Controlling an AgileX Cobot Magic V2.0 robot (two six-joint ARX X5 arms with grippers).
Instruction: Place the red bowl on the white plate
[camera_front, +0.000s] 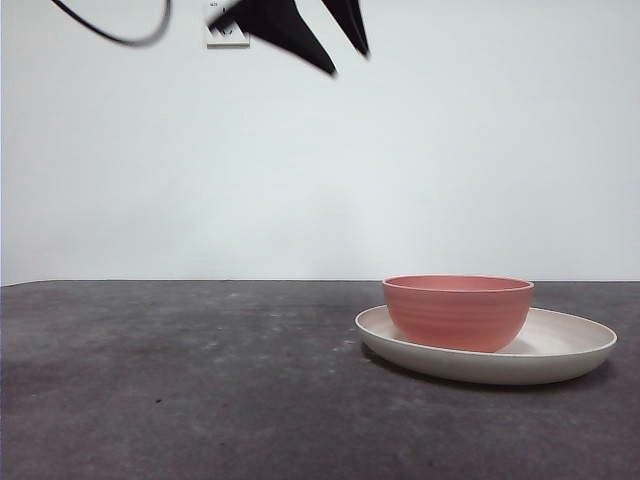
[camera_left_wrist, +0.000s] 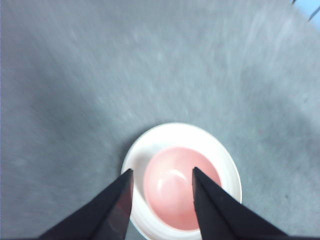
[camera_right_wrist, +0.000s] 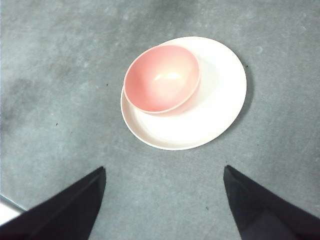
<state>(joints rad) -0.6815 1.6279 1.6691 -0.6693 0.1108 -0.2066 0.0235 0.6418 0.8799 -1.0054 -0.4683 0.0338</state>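
Observation:
The red bowl (camera_front: 458, 312) sits upright on the white plate (camera_front: 570, 345), off-centre toward the plate's left side in the front view. My left gripper (camera_left_wrist: 162, 170) hangs open high above them, and its blurred wrist view looks straight down on the bowl (camera_left_wrist: 175, 195) and plate (camera_left_wrist: 150, 145). In the front view its two black tips (camera_front: 350, 63) show at the top, up and left of the bowl, touching nothing. My right gripper (camera_right_wrist: 164, 167) is wide open and empty, well back from the bowl (camera_right_wrist: 161, 77) and plate (camera_right_wrist: 215, 100).
The dark grey tabletop (camera_front: 180, 380) stretches left of the plate. A white wall stands behind it, with a wall socket (camera_front: 228, 35) and a black cable (camera_front: 110, 35) at the top. A table edge (camera_right_wrist: 7, 212) shows near the right gripper.

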